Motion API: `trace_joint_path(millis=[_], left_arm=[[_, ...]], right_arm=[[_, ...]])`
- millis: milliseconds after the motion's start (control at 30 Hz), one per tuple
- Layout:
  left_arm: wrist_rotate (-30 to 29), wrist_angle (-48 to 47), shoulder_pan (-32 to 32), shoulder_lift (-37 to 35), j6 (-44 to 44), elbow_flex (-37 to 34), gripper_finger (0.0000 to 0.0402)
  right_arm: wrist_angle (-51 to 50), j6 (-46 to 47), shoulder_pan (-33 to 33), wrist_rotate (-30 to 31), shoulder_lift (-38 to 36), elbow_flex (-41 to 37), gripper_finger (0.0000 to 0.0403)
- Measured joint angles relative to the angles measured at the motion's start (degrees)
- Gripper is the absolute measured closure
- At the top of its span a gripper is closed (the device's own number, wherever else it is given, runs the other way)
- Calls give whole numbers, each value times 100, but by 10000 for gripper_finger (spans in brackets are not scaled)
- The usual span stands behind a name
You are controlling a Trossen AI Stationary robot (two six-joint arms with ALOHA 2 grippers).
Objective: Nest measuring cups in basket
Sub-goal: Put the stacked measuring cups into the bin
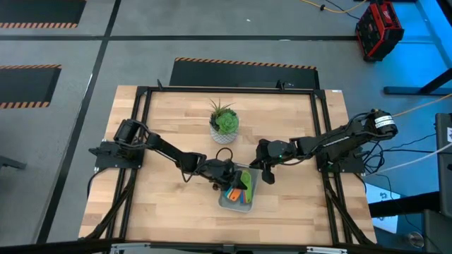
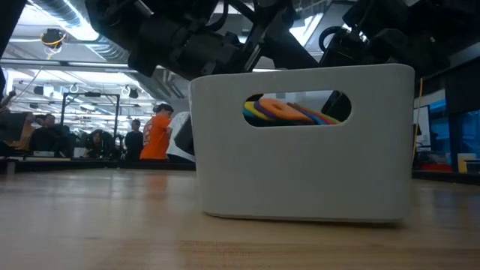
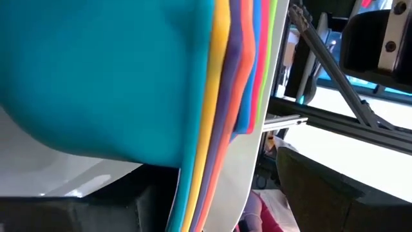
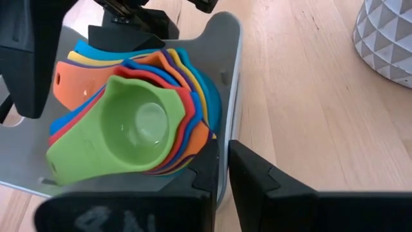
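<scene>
Now the basket (image 1: 227,202) sits near the front edge of the table (image 1: 169,212), about midway along it, and both arms reach down over it. Inside, the measuring cups (image 4: 138,122) are stacked one in another: a green cup (image 4: 132,132) on top, then orange-red, purple, yellow and blue rims below, with a large teal cup at the bottom. The handles fan out toward one end, and through the basket's handle slot in the low view their coloured edges (image 2: 289,112) show.

Left gripper (image 1: 224,171) hangs at the basket's back-left corner. Its wrist camera is pushed right up against the stack, so the teal bowl (image 3: 103,71) and the layered rims fill the view. The fingers stand partly spread; whether they pinch a cup or merely rest near the pile, I cannot tell.

Right gripper (image 1: 267,176) is at the basket's back-right rim, fingers closed on the thin wall. It looks to be steadying the bin for the other arm.

A white pot with a green plant (image 1: 224,121) stands toward the back of the table, well apart from the work.

Judging from the pile, the nesting looks close to finished; no loose cup lies on the table.
</scene>
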Motion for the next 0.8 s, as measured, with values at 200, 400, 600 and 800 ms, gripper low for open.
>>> trace_joint_path(millis=[200, 400, 600, 800], left_arm=[[-169, -218, 0, -132, 93, 11, 148], [-355, -1181, -10, -527, 267, 0, 148], [-403, -1231, -37, -551, 208, 9, 148], [-344, -1293, -110, -553, 145, 9, 148]], right_arm=[[2, -2, -2, 6, 0, 0, 365], [-2, -39, 2, -25, -4, -2, 366], [2, -37, 2, -22, -4, -2, 366], [2, -6, 0, -15, -4, -2, 366]])
